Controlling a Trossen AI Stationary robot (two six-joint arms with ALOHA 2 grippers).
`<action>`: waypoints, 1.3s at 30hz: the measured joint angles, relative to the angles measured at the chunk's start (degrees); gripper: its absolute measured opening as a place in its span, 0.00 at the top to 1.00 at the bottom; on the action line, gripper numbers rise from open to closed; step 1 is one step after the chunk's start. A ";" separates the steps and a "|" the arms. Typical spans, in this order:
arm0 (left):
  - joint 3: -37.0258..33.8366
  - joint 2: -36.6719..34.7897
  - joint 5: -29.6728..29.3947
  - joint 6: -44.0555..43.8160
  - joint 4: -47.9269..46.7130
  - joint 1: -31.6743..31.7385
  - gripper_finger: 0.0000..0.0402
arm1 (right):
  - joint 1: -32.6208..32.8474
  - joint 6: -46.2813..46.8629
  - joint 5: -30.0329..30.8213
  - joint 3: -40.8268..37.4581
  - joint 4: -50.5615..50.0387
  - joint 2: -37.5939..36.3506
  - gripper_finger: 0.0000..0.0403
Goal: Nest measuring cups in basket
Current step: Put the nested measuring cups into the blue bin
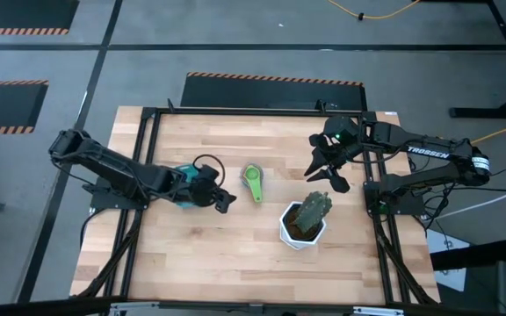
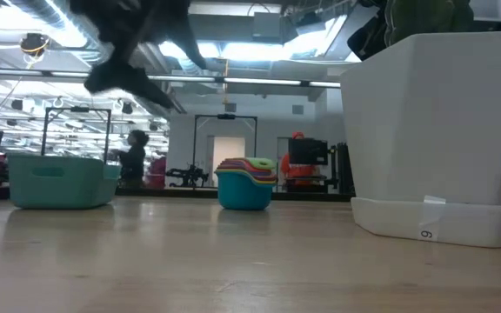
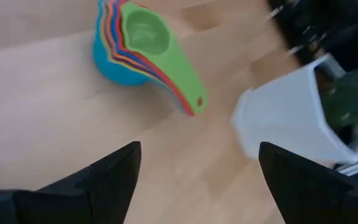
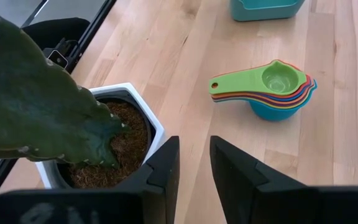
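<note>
Here the nested measuring cups (image 1: 253,183) sit between the wide-open left gripper (image 1: 224,198) and the empty, narrowly parted right gripper (image 1: 328,175)

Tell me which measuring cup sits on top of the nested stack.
The green cup: it sits innermost and uppermost, its handle covering the others, while the big blue cup forms the bottom.

Dark jointed arms, white TROSSEN lettering
</note>
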 joint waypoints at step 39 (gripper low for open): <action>-16.07 24.55 5.79 -6.51 57.83 8.95 0.21 | -0.02 -0.21 0.01 0.00 0.02 0.12 0.77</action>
